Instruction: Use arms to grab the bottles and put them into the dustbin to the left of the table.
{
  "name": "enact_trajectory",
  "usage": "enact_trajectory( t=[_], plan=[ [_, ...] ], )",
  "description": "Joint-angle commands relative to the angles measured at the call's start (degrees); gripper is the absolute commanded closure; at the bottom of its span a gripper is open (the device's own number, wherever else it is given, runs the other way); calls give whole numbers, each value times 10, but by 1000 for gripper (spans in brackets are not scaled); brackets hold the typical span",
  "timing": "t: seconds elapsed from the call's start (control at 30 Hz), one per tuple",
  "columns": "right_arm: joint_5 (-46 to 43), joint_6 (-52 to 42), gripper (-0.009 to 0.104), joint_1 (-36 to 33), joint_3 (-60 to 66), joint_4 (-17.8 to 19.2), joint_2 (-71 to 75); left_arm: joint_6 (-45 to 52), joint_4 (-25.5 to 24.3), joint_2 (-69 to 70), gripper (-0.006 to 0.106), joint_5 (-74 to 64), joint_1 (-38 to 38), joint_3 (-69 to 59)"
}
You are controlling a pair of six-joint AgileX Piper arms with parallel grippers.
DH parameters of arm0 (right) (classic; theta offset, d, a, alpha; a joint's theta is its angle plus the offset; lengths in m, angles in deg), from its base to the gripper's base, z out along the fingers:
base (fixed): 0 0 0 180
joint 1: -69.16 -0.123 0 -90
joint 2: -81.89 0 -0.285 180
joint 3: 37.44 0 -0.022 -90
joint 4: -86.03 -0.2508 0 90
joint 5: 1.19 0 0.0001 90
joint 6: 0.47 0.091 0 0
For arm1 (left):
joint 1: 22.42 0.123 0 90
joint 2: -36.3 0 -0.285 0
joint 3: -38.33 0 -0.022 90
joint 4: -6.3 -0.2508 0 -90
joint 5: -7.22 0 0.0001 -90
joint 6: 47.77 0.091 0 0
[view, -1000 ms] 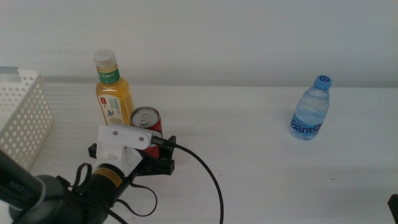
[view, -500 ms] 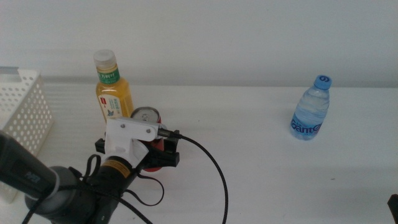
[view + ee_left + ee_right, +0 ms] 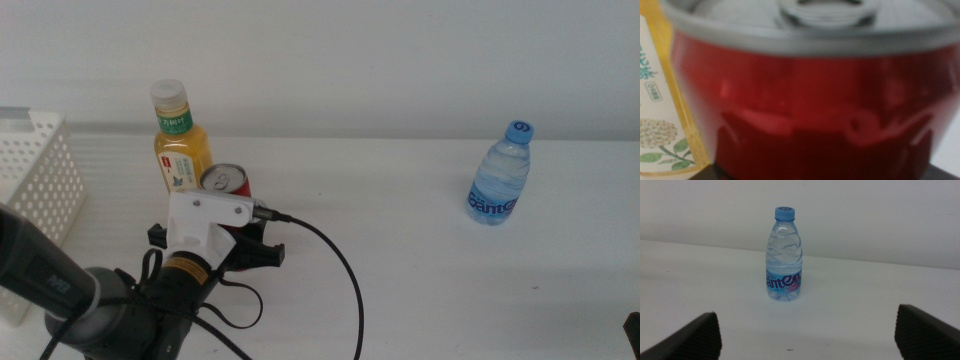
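Left end effector (image 3: 235, 225) clamped on red soda can (image 3: 225, 187); left wrist view adds juice bottle (image 3: 660, 100) touching it. Right end effector (image 3: 807, 330) wide, facing water bottle (image 3: 784, 255).

can (image 3: 225, 183) just before juice bottle (image 3: 180, 145), dustbin (image 3: 40, 180) far left, water bottle (image 3: 499, 180) far right

Black arm (image 3: 60, 300), white bracket (image 3: 205, 222), black cable (image 3: 340, 275)

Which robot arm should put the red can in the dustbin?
The left one. Its tool is already at the red can, which fills its wrist view, and the dustbin is on that side. The right tool faces the water bottle.
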Motion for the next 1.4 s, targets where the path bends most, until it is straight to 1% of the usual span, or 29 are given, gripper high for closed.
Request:
enact_trajectory(
  t=[0.0,0.07,0.13,0.17,0.27,0.3,0.37,0.4,0.53,0.6,0.63,0.7,0.73,0.8,0.83,1.0,1.17,1.23,1.3,1.37],
  plan=[
    [-5,-1,2,4,24,4,23,25,10,2,100,0,-3,-1],
    [-5,-1,2,4,24,4,23,36,6,19,102,-10,-3,-6],
    [-5,-1,2,4,24,4,23,36,-15,54,102,-33,-4,-14],
    [-5,-1,2,4,24,4,23,36,-12,72,102,-62,-4,-17],
    [-5,-1,2,4,24,4,23,106,20,150,102,-190,-4,-20],
    [-5,-1,2,4,24,4,23,142,43,180,102,-239,-4,-20],
    [-5,-1,2,4,24,4,23,209,102,238,102,-309,-4,-20],
    [-5,-1,2,4,24,4,23,254,144,266,102,-340,-4,-20],
    [-5,-1,2,4,24,4,23,472,328,353,102,-408,-3,-20],
    [-5,-1,2,4,24,4,23,578,433,381,102,-418,-3,-20],
    [-5,-1,2,4,24,4,23,611,472,393,102,-421,-3,-19],
    [-5,-1,2,4,24,4,23,688,575,408,102,-426,-3,-15],
    [-5,-1,2,4,24,4,23,725,613,412,102,-426,-3,-12],
    [-5,-1,2,4,24,4,23,775,660,413,102,-423,-3,-8],
    [-5,-1,2,4,24,4,23,788,666,413,102,-420,-3,-8],
    [-5,-1,2,4,24,4,23,787,675,413,102,-403,-3,-8],
    [-5,-1,2,4,24,4,23,787,675,413,102,-403,-3,-8],
    [-5,-1,2,4,24,4,23,786,664,413,102,-403,-3,-9],
    [-5,-1,2,4,24,4,23,729,568,413,102,-440,-3,-9],
    [-5,-1,2,4,24,4,23,617,466,413,102,-467,1,-9]
  ],
)
